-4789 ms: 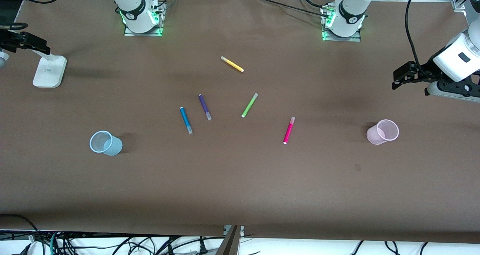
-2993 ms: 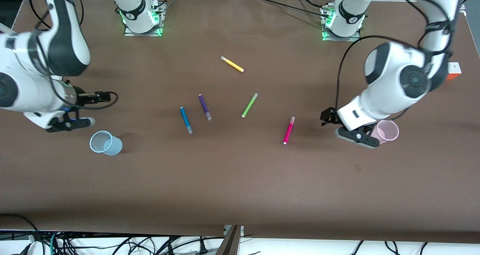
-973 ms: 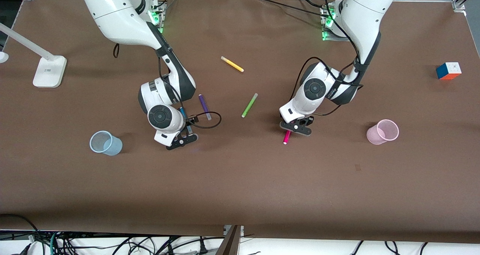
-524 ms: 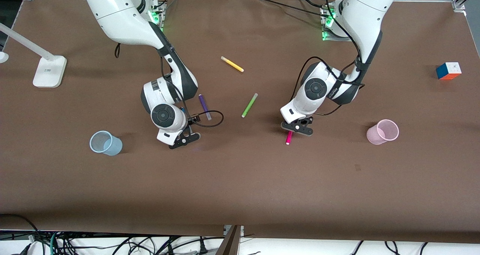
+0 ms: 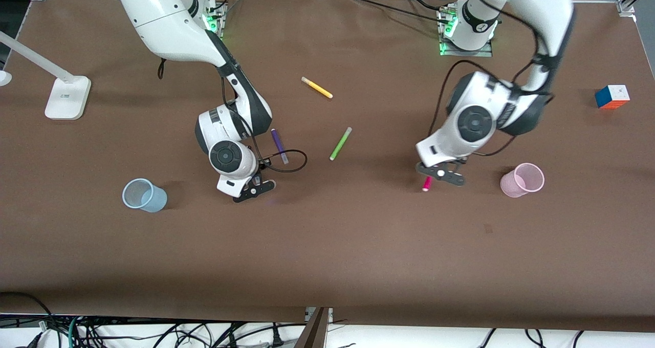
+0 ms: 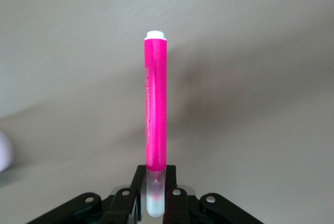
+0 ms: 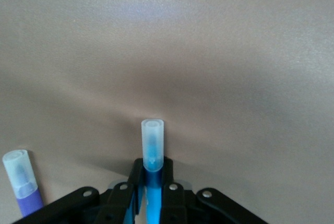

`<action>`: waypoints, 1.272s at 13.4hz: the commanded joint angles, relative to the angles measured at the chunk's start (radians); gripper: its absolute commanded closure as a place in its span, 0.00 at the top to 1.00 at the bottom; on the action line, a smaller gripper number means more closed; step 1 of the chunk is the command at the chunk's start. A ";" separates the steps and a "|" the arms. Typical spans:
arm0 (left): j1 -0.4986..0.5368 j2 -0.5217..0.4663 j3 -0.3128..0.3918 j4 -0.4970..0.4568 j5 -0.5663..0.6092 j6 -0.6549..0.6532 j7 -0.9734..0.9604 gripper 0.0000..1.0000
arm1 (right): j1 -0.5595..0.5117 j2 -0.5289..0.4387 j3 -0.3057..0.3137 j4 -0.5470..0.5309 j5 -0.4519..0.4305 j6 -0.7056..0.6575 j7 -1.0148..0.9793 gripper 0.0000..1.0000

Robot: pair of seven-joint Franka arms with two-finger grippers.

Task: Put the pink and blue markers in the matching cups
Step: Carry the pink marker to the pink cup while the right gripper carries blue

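A: So, what do we have in the cups?

B: Nothing that we can see. The blue cup stands toward the right arm's end of the table and looks hollow through its rim. The pink cup stands toward the left arm's end, leaning a little in our view, and we make out no pen inside it.

A: And the pens we care about?

B: Both are in the grippers. The left gripper is closed on the pink marker, pinching it at the pale cap end, so the magenta barrel sticks out past the fingers. It is over bare table just beside the pink cup. In the front view we see only the pen's tip under the hand.

A: The other arm?

B: The right gripper is clamped on the blue marker, cap pointing outward, over the table between the blue cup and the purple pen.

A: What lies loose?

B: The purple pen, a green pen and a yellow pen lie on the table, all outside the cups.
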 commanded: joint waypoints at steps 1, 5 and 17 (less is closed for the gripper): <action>0.083 0.004 -0.002 0.121 0.028 -0.208 0.206 0.00 | 0.005 -0.035 -0.017 -0.008 0.010 -0.004 -0.022 0.00; 0.160 0.017 0.004 0.207 0.182 -0.356 0.404 0.00 | -0.018 -0.144 -0.109 0.018 0.016 -0.139 -0.250 0.00; 0.193 0.211 0.009 0.267 0.683 -0.549 0.607 0.00 | -0.386 -0.220 -0.115 0.052 0.329 -0.219 -1.190 0.00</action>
